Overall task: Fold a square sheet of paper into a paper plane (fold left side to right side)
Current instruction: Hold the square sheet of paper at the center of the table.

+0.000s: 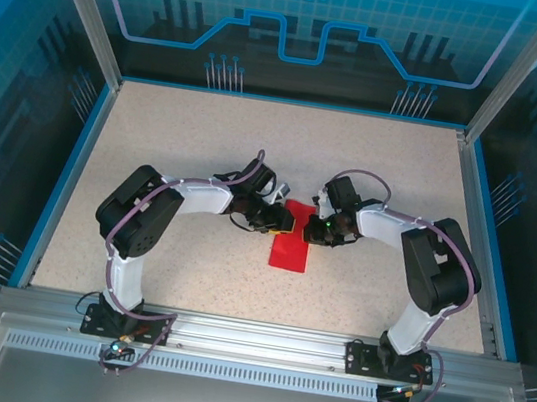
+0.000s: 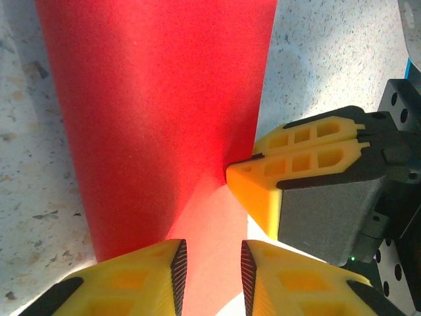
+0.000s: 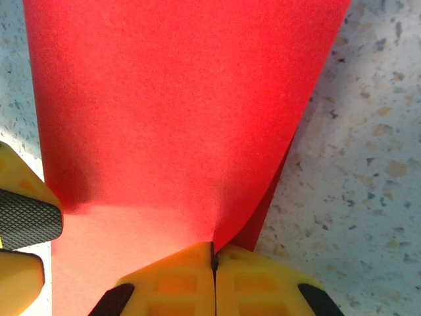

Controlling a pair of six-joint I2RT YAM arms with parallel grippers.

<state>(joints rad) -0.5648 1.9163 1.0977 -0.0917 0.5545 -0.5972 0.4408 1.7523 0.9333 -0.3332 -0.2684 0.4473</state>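
- Two tools meet at the middle of the frame in the top view. The left tool (image 1: 286,226) and the right tool (image 1: 309,229) come tip to tip over the upper end of the square sheet of paper (image 1: 289,255). The paper shows as a narrow red strip on the speckled bench (image 1: 157,134), its free end running toward the lower edge of the frame.
- In the left wrist view, the left tool (image 2: 212,276) sits at the bottom centre with its jaws apart. Pale red paper shows through the gap and nothing is clamped, so it looks released, resting at the paper's near edge. At right of centre the right tool (image 2: 256,161) has its jaws together on a side edge of the paper, and the red surface bulges up and away from that pinch toward the top of the frame.
- In the right wrist view, the right tool (image 3: 214,263) is clenched on the sheet at the bottom centre. The top layer arches over from the left, and a darker lower layer peeks out just right of the pinch. The left tool (image 3: 23,243) shows at the lower left edge, jaws parted, beside the bend.
- Judging from this, the left side is over but not creased.
  - To do the step well, bring the pinched edge level with the lower layer's right edge before lowering it.
  - The left tool is best kept beside the bend so the paper cannot slide.
  - Press the arch flat only once the edges match, since an early press would probably set a crooked crease.
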